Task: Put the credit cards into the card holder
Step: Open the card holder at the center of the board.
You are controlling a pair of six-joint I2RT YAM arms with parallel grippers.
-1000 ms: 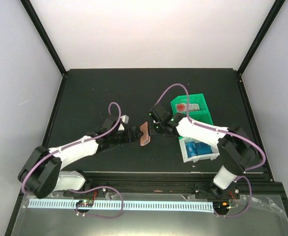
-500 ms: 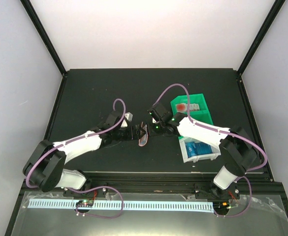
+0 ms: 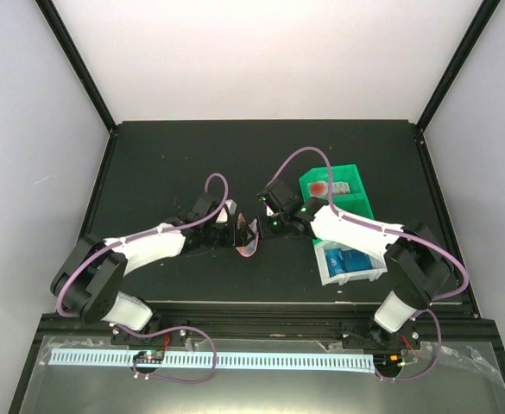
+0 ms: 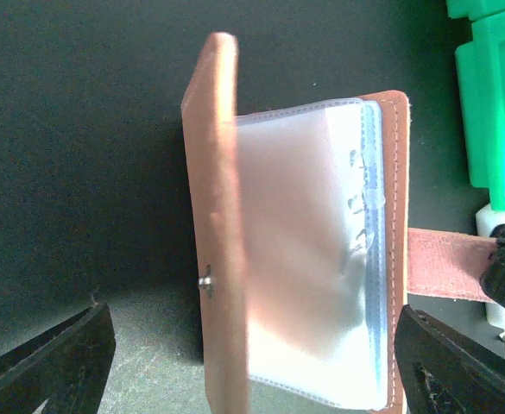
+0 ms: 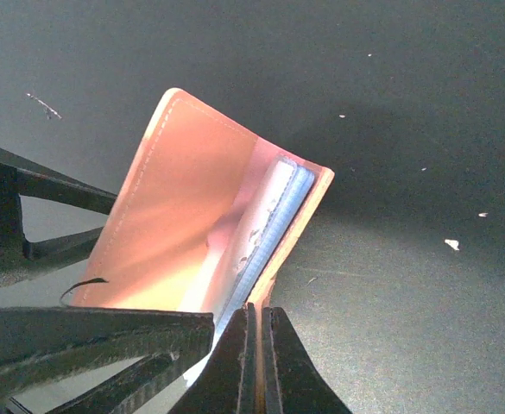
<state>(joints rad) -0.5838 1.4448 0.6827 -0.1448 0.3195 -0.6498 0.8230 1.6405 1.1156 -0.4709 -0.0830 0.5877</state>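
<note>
Since the earlier frame the left arm has been carried further toward the centre of the table (image 3: 166, 164), and the card holder (image 4: 304, 250) is now seen more edge-on from above; the left gripper (image 4: 254, 345) is spread wide, one finger on either side of the card holder, with no grip seen; the card holder is held open near the table's middle, one salmon flap raised and clear pockets exposed; its snap tab (image 4: 446, 263) is pinched in the right gripper (image 5: 259, 315), whose fingers are pressed together on it; further right, blue credit cards (image 3: 349, 260) are lying in a white bin (image 3: 325, 267), just in front of a green bin (image 3: 360, 203).
</note>
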